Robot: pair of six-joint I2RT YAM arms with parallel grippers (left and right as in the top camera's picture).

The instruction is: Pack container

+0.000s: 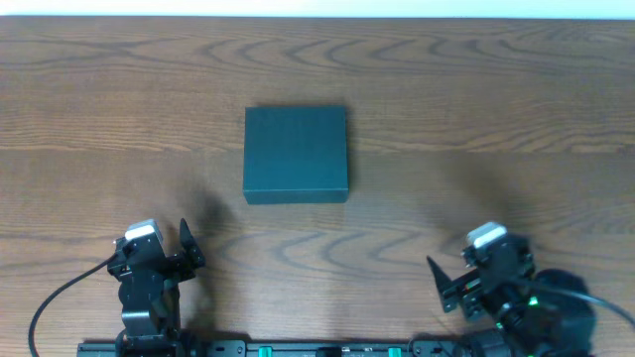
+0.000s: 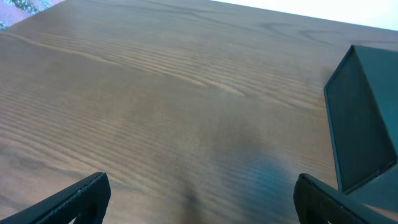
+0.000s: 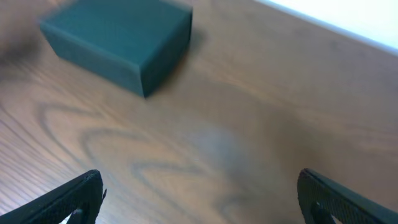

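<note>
The container (image 1: 296, 154), a dark teal rectangular box with its lid closed, sits on the wooden table in the middle. It also shows at the right edge of the left wrist view (image 2: 364, 118) and at the upper left of the right wrist view (image 3: 118, 40). My left gripper (image 1: 187, 248) is open and empty near the front left, well short of the box; its fingers frame bare wood (image 2: 199, 199). My right gripper (image 1: 446, 283) is open and empty near the front right (image 3: 199, 199). No snack packets are in view.
The wooden table (image 1: 496, 119) stretches around the box. A black rail (image 1: 298, 349) runs along the front edge between the arm bases. A black cable (image 1: 55, 297) curves at the front left.
</note>
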